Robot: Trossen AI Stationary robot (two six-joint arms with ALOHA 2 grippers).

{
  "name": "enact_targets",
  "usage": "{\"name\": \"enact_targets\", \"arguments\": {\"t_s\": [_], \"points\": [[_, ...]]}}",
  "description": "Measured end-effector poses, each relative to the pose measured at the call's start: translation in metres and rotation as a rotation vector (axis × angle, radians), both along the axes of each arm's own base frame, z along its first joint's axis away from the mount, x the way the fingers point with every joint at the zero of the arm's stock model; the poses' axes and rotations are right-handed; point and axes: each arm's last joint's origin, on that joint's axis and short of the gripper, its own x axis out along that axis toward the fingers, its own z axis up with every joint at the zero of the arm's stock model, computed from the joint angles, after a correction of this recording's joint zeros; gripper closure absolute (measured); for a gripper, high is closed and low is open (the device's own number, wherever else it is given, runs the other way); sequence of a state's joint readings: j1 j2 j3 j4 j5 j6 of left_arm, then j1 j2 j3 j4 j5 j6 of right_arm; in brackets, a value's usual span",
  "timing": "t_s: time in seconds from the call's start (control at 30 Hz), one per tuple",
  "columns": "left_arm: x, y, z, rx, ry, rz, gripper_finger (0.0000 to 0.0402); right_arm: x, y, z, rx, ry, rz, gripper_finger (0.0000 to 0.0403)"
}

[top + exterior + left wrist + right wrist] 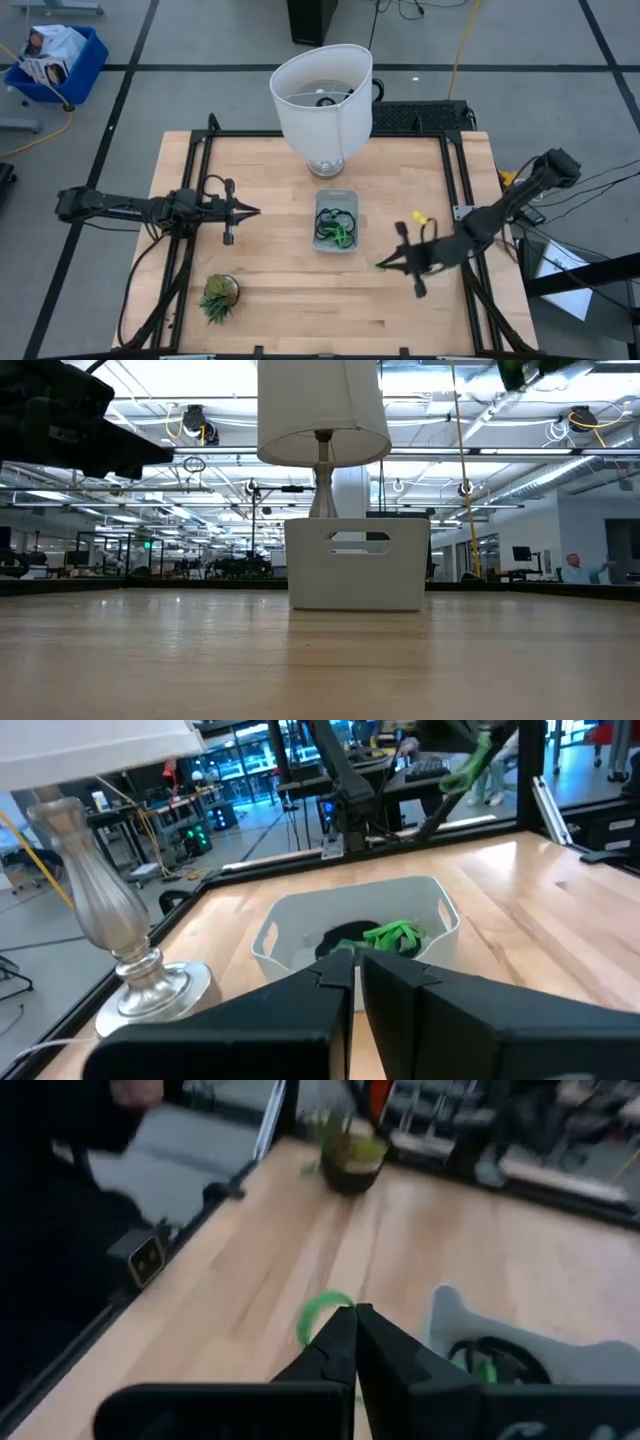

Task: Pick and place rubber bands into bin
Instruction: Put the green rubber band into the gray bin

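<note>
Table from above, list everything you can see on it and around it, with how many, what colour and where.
bin: one, pale grey, table centre, holding dark and green rubber bands.
green rubber band: one, pinched at the tip of the right pincer, above the wood beside the bin.
lampshade: one, white, on a glass lamp base, far edge behind the bin.
small plant: one, green in a dark pot, near-left part of the table.
blue crate: one, on the floor, far left.
left pincer: dark, shut, empty, left of the bin.
right pincer: dark, shut on the green rubber band.
</note>
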State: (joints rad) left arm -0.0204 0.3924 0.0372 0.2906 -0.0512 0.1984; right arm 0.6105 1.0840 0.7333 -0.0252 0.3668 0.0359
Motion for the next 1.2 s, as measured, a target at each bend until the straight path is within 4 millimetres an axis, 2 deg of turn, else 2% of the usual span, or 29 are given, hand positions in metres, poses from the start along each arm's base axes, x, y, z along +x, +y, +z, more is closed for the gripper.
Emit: {"name": "enact_targets", "arguments": {"t_s": [0.23, 0.47, 0.6, 0.77, 0.93, 1.07, 1.2], "points": [[0.000, 0.000, -0.002, -0.009, 0.024, 0.001, 0.0371, -0.034, -0.034, -0.035, 0.097, -0.191, -0.036, 0.0403], [0.000, 0.000, -0.003, -0.034, 0.027, 0.003, 0.0371, -0.052, -0.060, -0.082, 0.183, -0.249, -0.126, 0.0403], [0.000, 0.000, -0.003, -0.044, 0.027, 0.004, 0.0371, -0.057, -0.068, -0.095, 0.218, -0.280, -0.142, 0.0403], [0.000, 0.000, -0.003, -0.047, 0.031, 0.004, 0.0371, -0.057, -0.073, -0.092, 0.239, -0.345, -0.169, 0.0403], [0.000, 0.000, -0.003, -0.046, 0.031, 0.004, 0.0371, -0.052, -0.081, -0.078, 0.247, -0.465, -0.212, 0.0403], [0.000, 0.000, -0.003, -0.046, 0.031, 0.004, 0.0371, -0.034, -0.082, -0.057, 0.189, -0.467, -0.162, 0.0403], [0.000, 0.000, -0.003, -0.043, 0.031, 0.004, 0.0371, -0.005, -0.087, -0.041, 0.116, -0.363, -0.224, 0.0403]]}}
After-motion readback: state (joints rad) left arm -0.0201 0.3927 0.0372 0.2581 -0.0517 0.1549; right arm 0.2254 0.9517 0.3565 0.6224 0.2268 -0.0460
